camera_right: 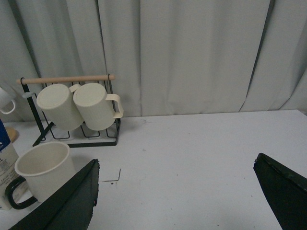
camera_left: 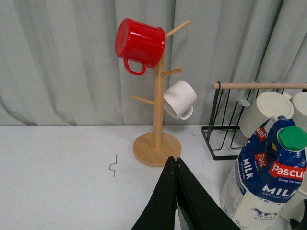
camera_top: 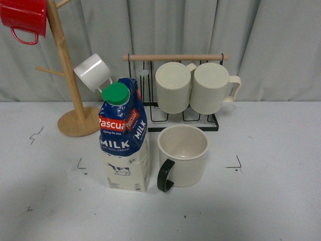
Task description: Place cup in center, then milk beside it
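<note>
The cup (camera_top: pixel 183 154), a wide cream mug with a black loop handle, stands upright in the middle of the table. The milk (camera_top: pixel 124 135), a tall blue and cream carton with a green cap, stands upright just left of it, almost touching. Neither gripper shows in the front view. In the left wrist view my left gripper (camera_left: pixel 174 160) is shut and empty, with the milk (camera_left: pixel 266 179) to one side of it. In the right wrist view my right gripper (camera_right: pixel 176 165) is open and empty, with the cup (camera_right: pixel 42 168) beside one finger.
A wooden mug tree (camera_top: pixel 70 85) at the back left holds a red mug (camera_top: pixel 24 19) and a small white mug (camera_top: pixel 93 72). A black wire rack (camera_top: pixel 175 90) behind the cup holds two ribbed cream mugs (camera_top: pixel 173 86). Grey curtains hang behind the table.
</note>
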{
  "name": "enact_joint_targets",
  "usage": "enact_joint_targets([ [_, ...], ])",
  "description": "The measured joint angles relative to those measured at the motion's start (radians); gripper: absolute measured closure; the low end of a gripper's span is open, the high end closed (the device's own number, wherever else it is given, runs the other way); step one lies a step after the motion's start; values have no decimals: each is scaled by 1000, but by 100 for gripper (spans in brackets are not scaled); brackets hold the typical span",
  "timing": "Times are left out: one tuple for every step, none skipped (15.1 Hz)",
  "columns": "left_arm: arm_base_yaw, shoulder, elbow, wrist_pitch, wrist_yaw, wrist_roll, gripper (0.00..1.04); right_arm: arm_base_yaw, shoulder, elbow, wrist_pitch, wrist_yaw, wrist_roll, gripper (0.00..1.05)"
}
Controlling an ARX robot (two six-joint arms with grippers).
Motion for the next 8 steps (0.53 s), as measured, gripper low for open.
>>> enact_joint_targets([
  [0, -35, -13, -16, 0, 0, 103, 0, 0, 0, 0, 0, 0, 6],
  [0, -64, -27, -35, 0, 0, 103, 0, 0, 0, 0, 0, 0, 6],
  [0, -121, -50, -74, 0, 0, 103, 0, 0, 0, 0, 0, 0, 6],
  [0, -215, -89, -95, 0, 0, 103, 0, 0, 0, 0, 0, 0, 6],
  [0, -286, -97, -174, 0, 0, 103, 0, 0, 0, 0, 0, 0, 6],
  [0, -318, -97, -198, 0, 0, 103, 0, 0, 0, 0, 0, 0, 6],
  [0, -340, -97, -229, 0, 0, 103, 0, 0, 0, 0, 0, 0, 6],
  [0, -365, -97, -251, 0, 0, 103, 0, 0, 0, 0, 0, 0, 6],
])
